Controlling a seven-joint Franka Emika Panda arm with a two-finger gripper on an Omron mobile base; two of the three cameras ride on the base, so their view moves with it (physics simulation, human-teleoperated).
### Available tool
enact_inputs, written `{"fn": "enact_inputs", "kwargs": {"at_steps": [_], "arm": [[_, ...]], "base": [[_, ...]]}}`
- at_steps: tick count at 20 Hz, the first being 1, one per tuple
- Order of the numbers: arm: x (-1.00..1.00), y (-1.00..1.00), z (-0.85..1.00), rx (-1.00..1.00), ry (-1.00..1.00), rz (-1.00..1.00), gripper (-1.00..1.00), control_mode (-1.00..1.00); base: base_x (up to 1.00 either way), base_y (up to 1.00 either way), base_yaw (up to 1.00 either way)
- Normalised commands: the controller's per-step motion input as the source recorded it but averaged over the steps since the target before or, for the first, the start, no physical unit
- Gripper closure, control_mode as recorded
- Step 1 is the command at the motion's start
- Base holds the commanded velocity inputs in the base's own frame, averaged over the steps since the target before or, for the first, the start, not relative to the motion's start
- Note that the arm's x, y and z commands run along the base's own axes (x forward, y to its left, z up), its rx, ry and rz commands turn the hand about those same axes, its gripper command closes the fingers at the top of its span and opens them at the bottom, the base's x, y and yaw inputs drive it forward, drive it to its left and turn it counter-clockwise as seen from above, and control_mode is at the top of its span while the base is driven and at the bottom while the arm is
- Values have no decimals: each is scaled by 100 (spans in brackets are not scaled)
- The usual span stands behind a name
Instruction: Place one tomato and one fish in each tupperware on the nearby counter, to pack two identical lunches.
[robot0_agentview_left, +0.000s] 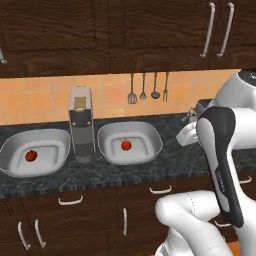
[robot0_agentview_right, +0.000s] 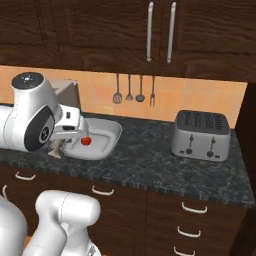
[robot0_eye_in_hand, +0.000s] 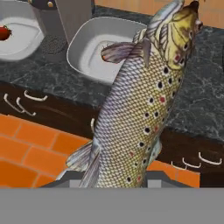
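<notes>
Hand view: a long, scaly fish (robot0_eye_in_hand: 135, 113) with dark and red spots and a yellowish head stands up from between the gripper (robot0_eye_in_hand: 114, 181) fingers, which clamp its tail end. Behind it lies a smooth, pale, round-cornered tub (robot0_eye_in_hand: 87, 41) on the black marbled counter (robot0_eye_in_hand: 52, 78). Left of that tub stands a tall grey appliance (robot0_agentview_left: 81, 125), and beyond it a second tub (robot0_agentview_left: 55, 137). Each tub holds one glossy red tomato (robot0_agentview_left: 126, 145) (robot0_agentview_left: 31, 155).
</notes>
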Motion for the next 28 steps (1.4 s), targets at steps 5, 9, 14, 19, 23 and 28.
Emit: {"fn": "enact_inputs", "kwargs": {"at_steps": [5, 9, 14, 19, 23, 28], "arm": [[0, 0, 0, 0, 0, 0, 100, 100], [3, 0, -10, 0, 0, 0, 100, -100], [38, 0, -84, 3, -6, 0, 100, -100], [76, 7, -69, 2, -1, 0, 100, -100], [57, 3, -52, 0, 0, 0, 100, -100], [72, 0, -38, 0, 7, 0, 100, -100]], "base": [[66, 49, -5], [21, 16, -2], [0, 0, 0], [0, 0, 0], [0, 0, 0], [0, 0, 0]]}}
